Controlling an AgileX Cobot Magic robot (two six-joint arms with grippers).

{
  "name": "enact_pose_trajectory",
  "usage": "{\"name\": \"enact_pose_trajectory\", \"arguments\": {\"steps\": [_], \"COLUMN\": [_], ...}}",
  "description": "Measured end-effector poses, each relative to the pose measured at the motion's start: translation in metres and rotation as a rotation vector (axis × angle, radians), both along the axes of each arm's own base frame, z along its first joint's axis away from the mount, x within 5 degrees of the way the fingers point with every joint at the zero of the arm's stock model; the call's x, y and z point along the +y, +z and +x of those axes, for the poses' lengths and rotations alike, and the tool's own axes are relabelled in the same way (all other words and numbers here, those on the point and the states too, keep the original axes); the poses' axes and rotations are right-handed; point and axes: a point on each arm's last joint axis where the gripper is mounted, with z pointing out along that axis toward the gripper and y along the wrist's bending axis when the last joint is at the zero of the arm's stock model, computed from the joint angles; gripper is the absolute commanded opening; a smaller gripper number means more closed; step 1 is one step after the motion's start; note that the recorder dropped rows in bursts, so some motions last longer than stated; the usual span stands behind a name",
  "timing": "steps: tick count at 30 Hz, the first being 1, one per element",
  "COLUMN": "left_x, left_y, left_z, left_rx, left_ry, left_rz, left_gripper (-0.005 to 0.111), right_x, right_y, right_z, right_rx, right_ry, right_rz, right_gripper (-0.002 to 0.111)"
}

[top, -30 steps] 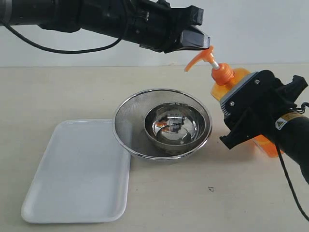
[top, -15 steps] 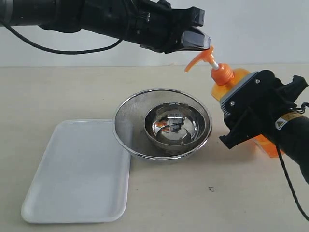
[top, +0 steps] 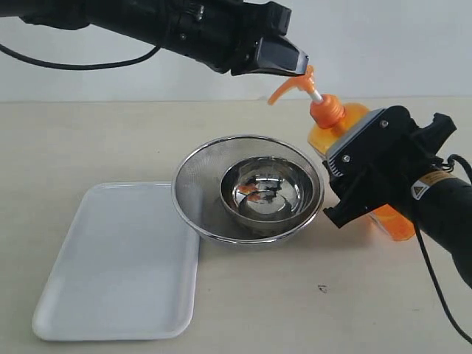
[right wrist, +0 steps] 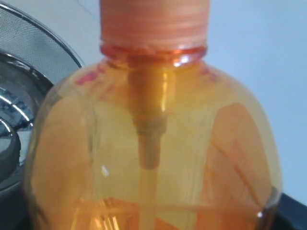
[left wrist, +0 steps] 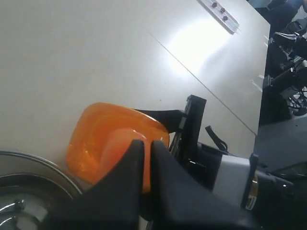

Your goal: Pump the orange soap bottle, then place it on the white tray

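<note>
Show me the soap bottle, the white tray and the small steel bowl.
orange soap bottle (top: 346,122), exterior view, bottle shoulder.
white tray (top: 118,258), exterior view, bare floor.
small steel bowl (top: 289,193), exterior view, inner wall.

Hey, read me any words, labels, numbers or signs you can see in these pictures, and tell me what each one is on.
No words or numbers can be read here.
On the right arm, a sticker: a triangle sign beside a yellow strip, print too small to read.
On the orange soap bottle: faint reddish marks near the neck, too blurred to read.
On the white tray: no writing shows.
</note>
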Motion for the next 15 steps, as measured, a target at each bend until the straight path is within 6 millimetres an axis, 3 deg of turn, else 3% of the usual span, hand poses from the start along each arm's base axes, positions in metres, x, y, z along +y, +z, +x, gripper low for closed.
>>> {"name": "enact_pose_trajectory", "arguments": {"steps": [8, 15], "left_x": [0.015, 0.007], "left_y": [0.011, 0.012], "left_z": [0.002, -0.003], "left_rx": [-0.020, -0.028], "left_ry": [0.031, 0.015], "left_rz": [0.010, 0.013], "left_gripper": [0.005, 0.005], "right_x": [0.000, 0.000], "right_y": [0.000, 0.000], "right_z": [0.000, 0.000], "right_rx": [-0.001, -0.003], "right_ry": [-0.002, -0.002], "right_rz": [0.001, 0.002], "right_gripper": [0.000, 0.000]}}
